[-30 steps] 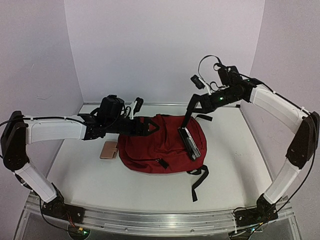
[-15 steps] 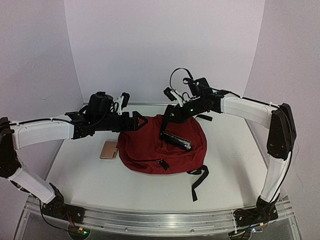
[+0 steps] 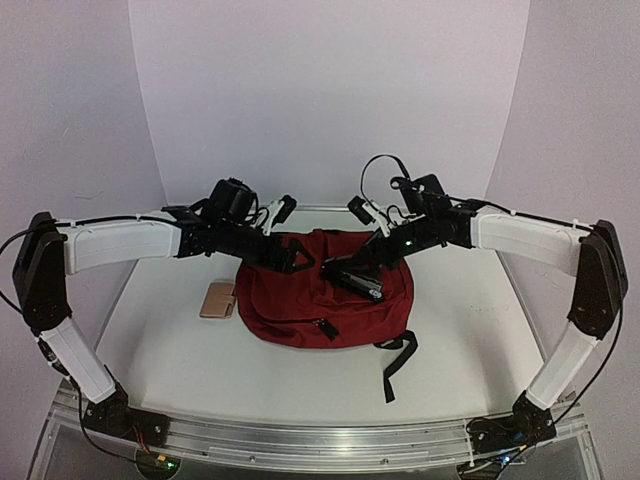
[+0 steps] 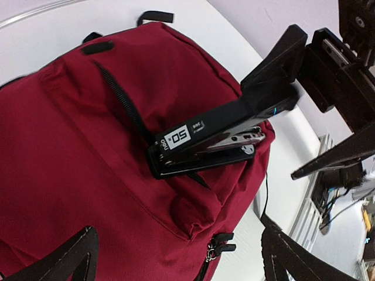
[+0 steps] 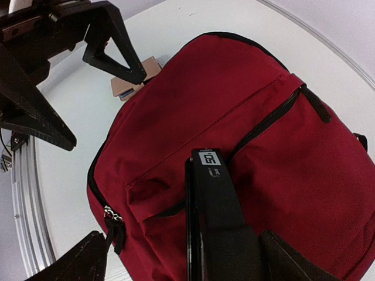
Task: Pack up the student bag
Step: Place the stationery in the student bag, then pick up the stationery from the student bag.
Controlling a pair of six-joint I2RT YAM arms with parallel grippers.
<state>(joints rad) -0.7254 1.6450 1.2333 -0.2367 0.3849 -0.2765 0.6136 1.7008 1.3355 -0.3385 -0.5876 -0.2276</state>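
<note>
**Top external view: stapler (image 3: 352, 277) lies on the bag (image 3: 300, 305), both claws wide**

The red bag lies flat in the middle of the white table (image 3: 460, 330). Its top edge is near the back wall at 12 o'clock. Bare white table shows widest at 3 o'clock and at 6 o'clock of the bag. At 9 o'clock a tan flat thing (image 3: 218, 300) lies just beside the bag, between it and the table's left edge. A black strap (image 3: 395, 365) trails onto the table at 5 o'clock. Pale walls (image 3: 330, 100) close in the table on three sides.

The left claw (image 4: 179, 249) hangs over the bag's 10 o'clock side. Its two fingers are spread far apart and have hold of nothing.

The right claw (image 5: 183, 240) hangs over the bag at 2 o'clock. Its fingers stand wide, one on each side of the stapler's back end. A gap shows between the stapler and one finger, and the other finger is right beside it. The claw is not squeezing the stapler, which rests on the bag.

The bag is soft woven cloth with a rounded top and puffy folds. A black zipper (image 5: 263, 126) runs across it, and the stapler's tip sits on that zipper. The stapler is long, hard and black, with shiny metal under it and a small white label. The claw fingers are black, flat and pointed like triangles.
</note>
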